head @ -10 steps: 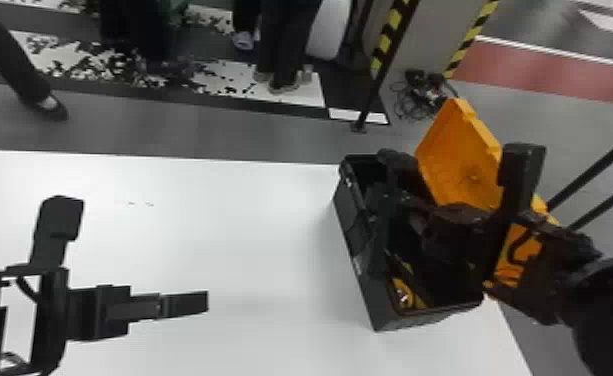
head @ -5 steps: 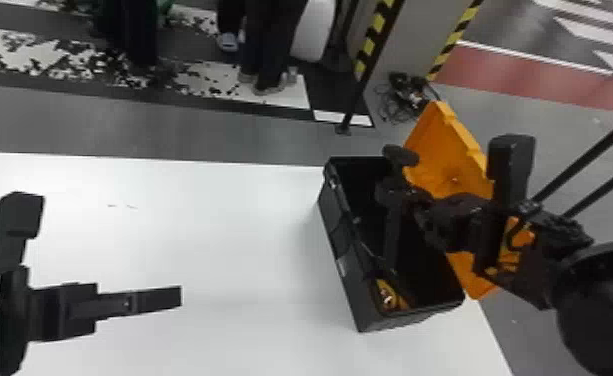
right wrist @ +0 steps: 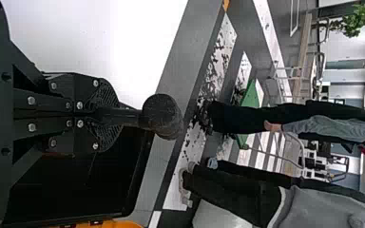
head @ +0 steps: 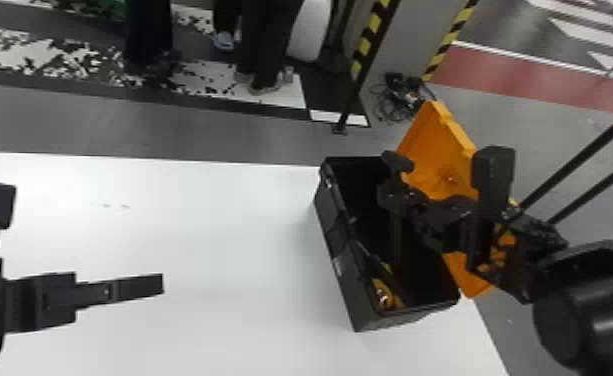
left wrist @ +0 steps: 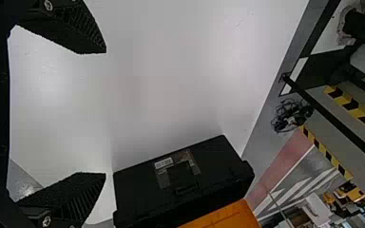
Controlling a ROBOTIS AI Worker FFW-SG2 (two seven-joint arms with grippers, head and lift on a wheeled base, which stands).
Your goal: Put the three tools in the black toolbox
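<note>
Right end effector [right wrist: 105, 115]: had shifted inward from the toolbox's left wall, pinching the shaft of the round-headed tool [right wrist: 161, 116].
Toolbox [head: 342, 280]: stood open on the worktop [head: 195, 240]; the held tool was over its opening, head uppermost.
Yellow tool [head: 384, 295]: lay inside, near end.
Left end effector [left wrist: 105, 113]: fingers spread.
Tool head: released upright, it could have tipped onto the rim.
Orange lid [head: 435, 160]: a wide arm swing risked knocking it.

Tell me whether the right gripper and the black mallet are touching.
Touching. The right wrist view shows the right gripper, its fingers shut on the handle of the black mallet.
</note>
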